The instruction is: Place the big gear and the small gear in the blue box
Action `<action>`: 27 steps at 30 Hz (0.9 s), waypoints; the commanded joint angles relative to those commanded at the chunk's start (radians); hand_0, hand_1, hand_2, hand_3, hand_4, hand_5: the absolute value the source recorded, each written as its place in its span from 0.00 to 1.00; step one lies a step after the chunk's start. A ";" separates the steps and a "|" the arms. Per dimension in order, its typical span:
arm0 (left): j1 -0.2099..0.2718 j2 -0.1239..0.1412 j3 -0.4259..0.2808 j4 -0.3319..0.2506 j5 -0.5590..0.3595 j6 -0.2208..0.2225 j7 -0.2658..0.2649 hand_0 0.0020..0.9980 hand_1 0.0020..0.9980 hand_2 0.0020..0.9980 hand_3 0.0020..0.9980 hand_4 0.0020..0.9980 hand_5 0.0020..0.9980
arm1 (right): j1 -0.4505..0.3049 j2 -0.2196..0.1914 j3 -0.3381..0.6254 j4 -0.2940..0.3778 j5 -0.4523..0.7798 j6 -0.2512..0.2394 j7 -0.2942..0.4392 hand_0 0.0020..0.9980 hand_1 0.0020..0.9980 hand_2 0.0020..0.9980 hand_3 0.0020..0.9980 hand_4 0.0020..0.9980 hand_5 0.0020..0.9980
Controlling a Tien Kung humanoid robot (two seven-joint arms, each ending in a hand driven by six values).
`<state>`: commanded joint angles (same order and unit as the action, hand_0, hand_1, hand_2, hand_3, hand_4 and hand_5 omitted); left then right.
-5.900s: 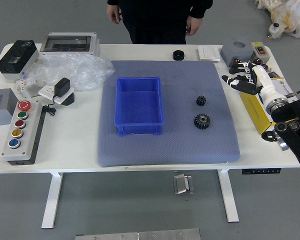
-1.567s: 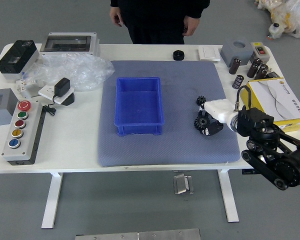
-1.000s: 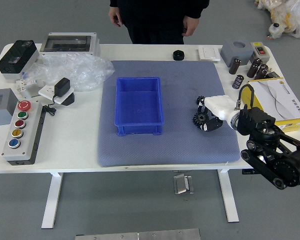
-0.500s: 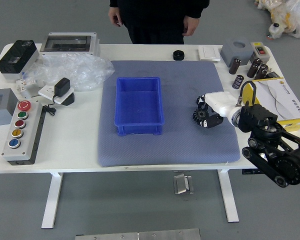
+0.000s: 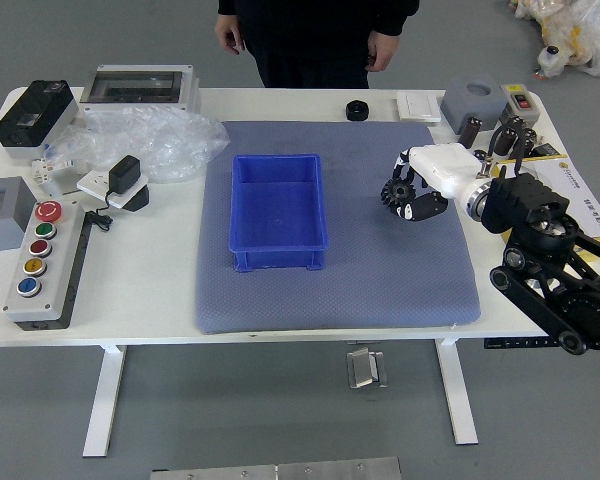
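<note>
At the left, the grey button box with coloured push buttons [image 5: 46, 262] and the crumpled clear plastic sheet [image 5: 145, 142] lay on the table [image 5: 140, 290], well away from the work and unlikely to interfere.

The open blue plastic box [image 5: 280, 259] stood upright on the grey-blue mat [image 5: 350, 300], with no gear in it. Its near and right walls were the likely trouble: if the load came across too low, a finger or the gear could clip the right rim and shove the box along or knock the gear loose. Beyond the table, a person's two hands [image 5: 230, 34] [image 5: 383, 50] hung down, touching nothing there.

To the right of the box, the black toothed gear [image 5: 398, 193], which I took for the big one, was at the fingertips of the right hand [image 5: 448, 170], the fingers [image 5: 426, 207] closed on it. It stuck out toward the box, so the grip seemed to hold only its edge; a jolt or a small slip could have tipped it out. The small gear could not be made out. If it lay hidden under the hand, a low sweep might have nudged it. The right arm [image 5: 555, 240] reached in from beside the yellow-and-white carton [image 5: 580, 190], which its elbow side could brush.
</note>
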<state>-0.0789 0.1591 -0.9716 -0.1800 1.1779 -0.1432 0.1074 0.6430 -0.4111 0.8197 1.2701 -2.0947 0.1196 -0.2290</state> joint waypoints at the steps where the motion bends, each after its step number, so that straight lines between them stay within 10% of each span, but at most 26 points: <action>1: 0.000 0.000 0.000 0.000 0.000 0.000 0.000 0.85 0.82 0.80 0.82 0.68 0.30 | 0.005 0.002 0.001 0.008 -0.001 0.002 -0.001 0.59 0.47 0.49 0.51 0.75 0.18; 10: 0.001 0.002 -0.002 0.000 0.004 -0.001 0.001 0.85 0.82 0.80 0.82 0.68 0.30 | 0.068 0.047 -0.021 0.033 -0.006 0.015 -0.011 0.60 0.47 0.49 0.50 0.75 0.16; 27: -0.004 -0.003 0.007 0.000 0.015 -0.003 0.005 0.85 0.82 0.80 0.82 0.68 0.30 | 0.152 0.274 -0.081 -0.073 -0.007 -0.011 0.000 0.60 0.47 0.49 0.50 0.74 0.16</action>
<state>-0.0827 0.1558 -0.9642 -0.1800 1.1930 -0.1461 0.1125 0.7946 -0.1374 0.7390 1.1972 -2.1021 0.1089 -0.2291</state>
